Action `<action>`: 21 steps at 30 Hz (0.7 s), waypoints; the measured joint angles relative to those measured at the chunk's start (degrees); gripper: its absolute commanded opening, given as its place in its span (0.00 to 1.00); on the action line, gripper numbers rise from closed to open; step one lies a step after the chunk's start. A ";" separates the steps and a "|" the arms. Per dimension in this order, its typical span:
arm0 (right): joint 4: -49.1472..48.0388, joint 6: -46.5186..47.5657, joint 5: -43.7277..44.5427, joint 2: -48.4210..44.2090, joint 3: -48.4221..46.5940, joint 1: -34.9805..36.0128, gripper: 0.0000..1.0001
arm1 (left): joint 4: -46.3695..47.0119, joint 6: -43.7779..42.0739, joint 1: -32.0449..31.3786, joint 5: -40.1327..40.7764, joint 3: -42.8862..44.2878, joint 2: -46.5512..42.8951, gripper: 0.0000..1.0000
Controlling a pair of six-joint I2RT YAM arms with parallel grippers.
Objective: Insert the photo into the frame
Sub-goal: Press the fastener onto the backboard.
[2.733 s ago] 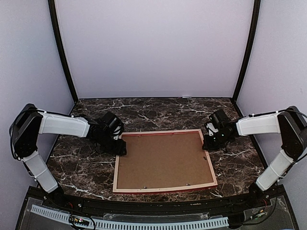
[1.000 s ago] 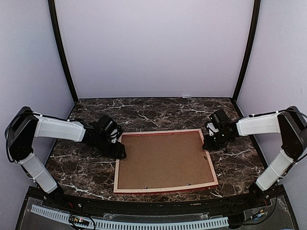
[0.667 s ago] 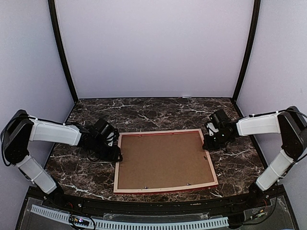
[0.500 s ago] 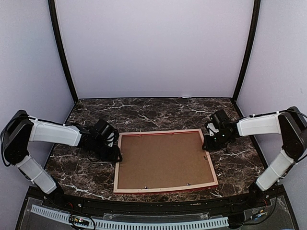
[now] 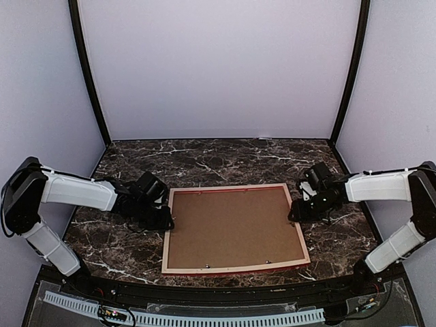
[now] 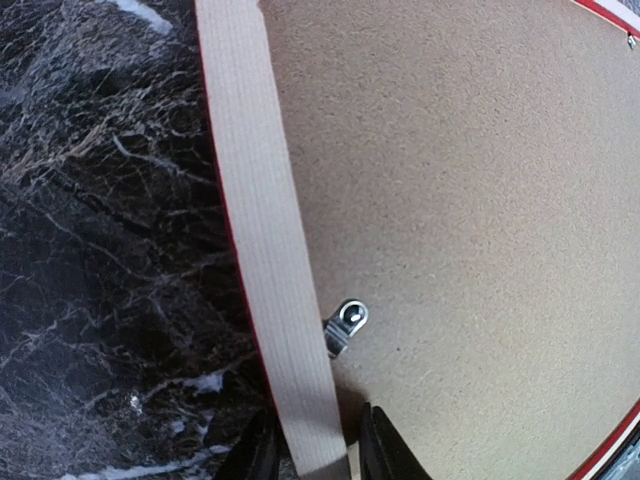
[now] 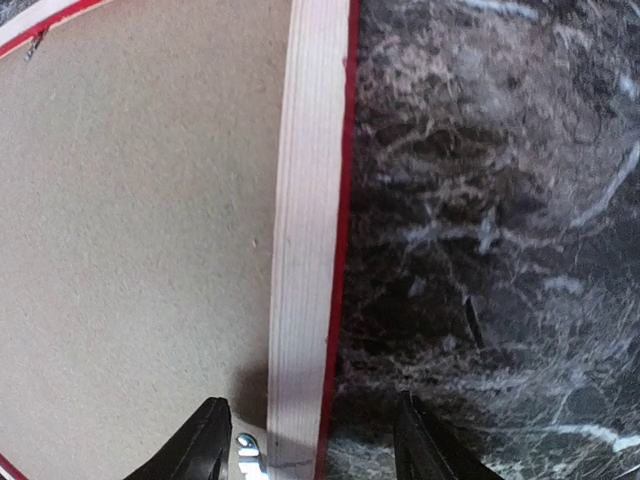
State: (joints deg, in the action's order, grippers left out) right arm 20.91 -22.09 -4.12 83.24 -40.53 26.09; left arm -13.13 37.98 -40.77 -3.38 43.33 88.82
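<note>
The frame lies face down on the marble table, pale wood back up, with a thin red edge showing. A brown backing board fills it; the photo is hidden. My left gripper is at the frame's left rail. Its fingers straddle that rail closely, with a thin dark gap on the inner side, so the left gripper is narrowly open. My right gripper is at the right rail. The right gripper stands open, its fingers well clear of the wood on both sides.
A small metal tab holds the board beside the left rail, and another tab sits by the right rail. Dark marble table surrounds the frame. Pale walls enclose the back and sides.
The left jaws have narrowed around the left rail after that arm drew slightly nearer. The right jaws have widened off the right rail and that gripper shifted slightly right. The frame stayed put.
</note>
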 measured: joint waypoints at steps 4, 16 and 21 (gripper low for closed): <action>-0.35 -1.20 -1.22 -2.23 3.21 0.15 0.57 | 0.24 0.94 0.00 0.90 0.00 0.00 0.25; -1.68 -3.06 -2.10 -3.39 4.70 1.42 0.53 | 0.42 1.88 -0.02 1.60 0.22 0.22 0.21; -1.64 -3.28 -2.05 -3.39 4.72 1.90 0.50 | 0.42 1.86 -0.02 1.95 0.83 0.76 0.21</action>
State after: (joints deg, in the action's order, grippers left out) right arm 19.27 -25.36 -6.17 79.85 -35.81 27.99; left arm -12.71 39.83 -40.80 -1.43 44.16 89.58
